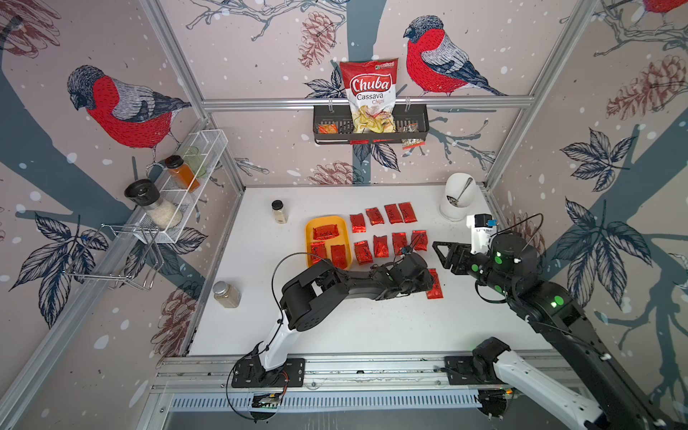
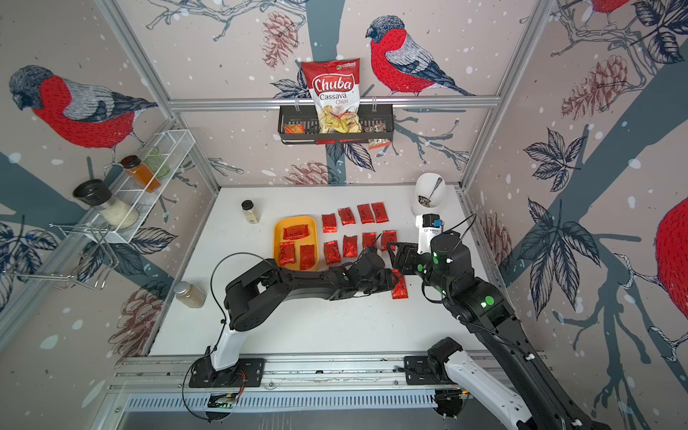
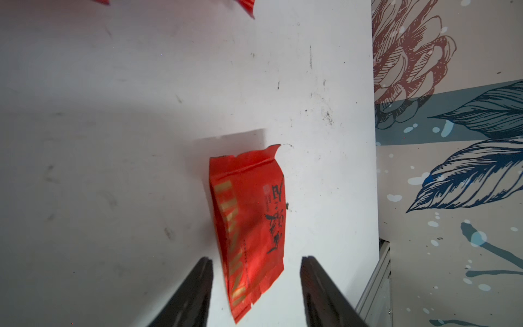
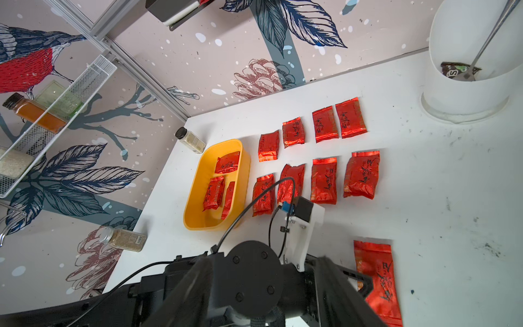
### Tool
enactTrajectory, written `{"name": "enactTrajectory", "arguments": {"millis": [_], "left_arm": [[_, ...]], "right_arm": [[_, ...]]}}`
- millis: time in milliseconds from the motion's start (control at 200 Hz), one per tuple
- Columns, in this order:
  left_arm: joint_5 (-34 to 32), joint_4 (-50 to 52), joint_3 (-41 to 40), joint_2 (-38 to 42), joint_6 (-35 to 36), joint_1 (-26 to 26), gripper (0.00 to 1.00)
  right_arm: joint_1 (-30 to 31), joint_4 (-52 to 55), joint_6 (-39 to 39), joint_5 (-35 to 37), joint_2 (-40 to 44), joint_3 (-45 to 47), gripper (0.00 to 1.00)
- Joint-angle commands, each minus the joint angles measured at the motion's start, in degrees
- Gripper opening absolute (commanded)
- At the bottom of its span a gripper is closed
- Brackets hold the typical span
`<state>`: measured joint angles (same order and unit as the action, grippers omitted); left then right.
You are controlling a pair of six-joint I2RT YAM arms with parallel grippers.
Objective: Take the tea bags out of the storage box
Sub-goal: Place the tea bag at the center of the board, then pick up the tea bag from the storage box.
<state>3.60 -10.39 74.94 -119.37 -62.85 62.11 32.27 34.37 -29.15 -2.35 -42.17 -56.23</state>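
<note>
Straddling one tea bag (image 3: pixel 249 220) with my left tool (image 3: pixel 256 258), I see both fingers parted wide, the sachet flat on the tabletop (image 3: pixel 113 141) between them, ungripped. My right tool (image 1: pixel 440 254) hangs open just beside. Three tea bags (image 1: pixel 327 232) lie in the storage box (image 1: pixel 309 231), well apart from both tools; eight more (image 1: pixel 380 245) lie in rows nearer.

Tea bag (image 1: pixel 435 289) partly under left gripper (image 1: pixel 426 280)
</note>
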Motion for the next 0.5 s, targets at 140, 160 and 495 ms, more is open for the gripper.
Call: {"name": "enactTrajectory", "arguments": {"millis": [140,160,495], "left_arm": [[-7.68,4.67,-5.37,12.36,3.99,0.03,0.55],[-8.63,5.34,-6.18,13.72,4.4,0.06,0.55],[-17.63,17.95,-26.06,44.51,6.86,-7.31,0.55]], "right_arm": [[1.33,-5.51,-2.72,-1.24,-3.93,-0.07,0.67],[1.53,-6.07,-2.95,-1.21,-4.43,-0.03,0.67],[5.17,-19.75,-7.01,-3.51,-19.2,-1.59,0.62]]}}
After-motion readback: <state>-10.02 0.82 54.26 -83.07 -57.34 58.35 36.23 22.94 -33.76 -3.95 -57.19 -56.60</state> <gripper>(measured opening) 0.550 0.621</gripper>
